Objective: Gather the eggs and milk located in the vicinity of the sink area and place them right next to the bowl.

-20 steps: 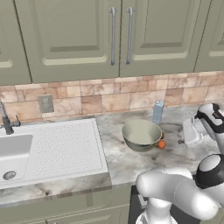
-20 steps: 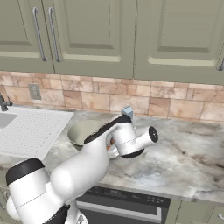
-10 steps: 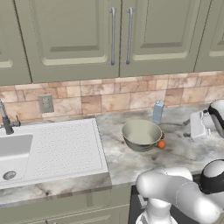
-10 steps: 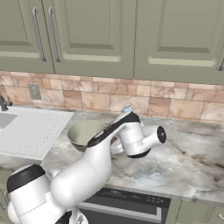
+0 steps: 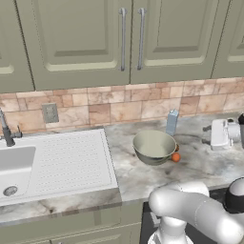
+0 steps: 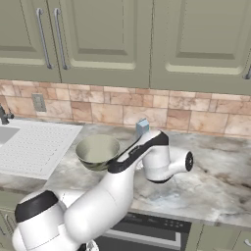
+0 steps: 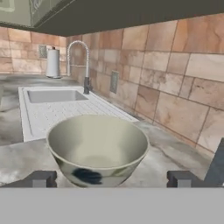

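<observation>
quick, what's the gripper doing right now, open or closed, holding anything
Gripper: open, holding nothing; its fingertips stand wide apart, facing the bowl.

The white arm [image 6: 98, 201] rises from the base at the lower left of the right base view, bends at a dark elbow joint and reaches forward and up, ending in a thick white wrist [image 6: 159, 162] turned sideways. In the left base view the arm's lower link curves across the bottom right, with a dark joint at the right edge, and the hand [image 5: 220, 133] hangs at the far right, level and held off the counter. In the hand view the claw [image 7: 111, 178] looks out level, its two dark fingertips [image 7: 41, 178] standing well apart at the bottom with nothing between them.
</observation>
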Available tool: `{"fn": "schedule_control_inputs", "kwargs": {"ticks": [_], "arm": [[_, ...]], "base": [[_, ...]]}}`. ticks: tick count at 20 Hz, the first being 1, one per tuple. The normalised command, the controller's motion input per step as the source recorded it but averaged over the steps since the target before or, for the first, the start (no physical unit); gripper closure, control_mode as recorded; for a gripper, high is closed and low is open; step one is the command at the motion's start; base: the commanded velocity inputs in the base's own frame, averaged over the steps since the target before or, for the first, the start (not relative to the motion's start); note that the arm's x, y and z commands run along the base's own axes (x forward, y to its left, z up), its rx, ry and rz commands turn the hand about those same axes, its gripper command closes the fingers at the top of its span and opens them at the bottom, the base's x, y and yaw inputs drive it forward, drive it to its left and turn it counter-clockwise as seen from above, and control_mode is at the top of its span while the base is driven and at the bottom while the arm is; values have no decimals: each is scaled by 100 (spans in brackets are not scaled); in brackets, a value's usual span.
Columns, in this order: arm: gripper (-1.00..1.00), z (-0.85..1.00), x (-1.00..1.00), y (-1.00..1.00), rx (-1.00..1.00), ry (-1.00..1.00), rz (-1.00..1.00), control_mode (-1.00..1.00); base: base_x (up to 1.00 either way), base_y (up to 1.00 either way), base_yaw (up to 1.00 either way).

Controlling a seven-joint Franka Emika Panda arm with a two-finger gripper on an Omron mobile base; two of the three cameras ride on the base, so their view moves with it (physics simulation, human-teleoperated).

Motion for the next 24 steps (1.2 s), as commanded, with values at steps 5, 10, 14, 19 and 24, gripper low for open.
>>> {"fn": "schedule_control_inputs", "kwargs": {"ticks": [5, 10, 14, 19, 24], "arm": [[-100, 31, 5, 0, 17, -2, -4, -100], [-100, 13, 16, 0, 11, 0, -4, -100], [-100, 0, 31, 0, 9, 0, -1, -100], [-100, 0, 29, -1, 9, 0, -5, -100], [-100, 0, 27, -8, 6, 0, -3, -100]], "base": [[0, 0, 0], [0, 0, 0], [0, 0, 0], [0, 0, 0], [0, 0, 0]]}}
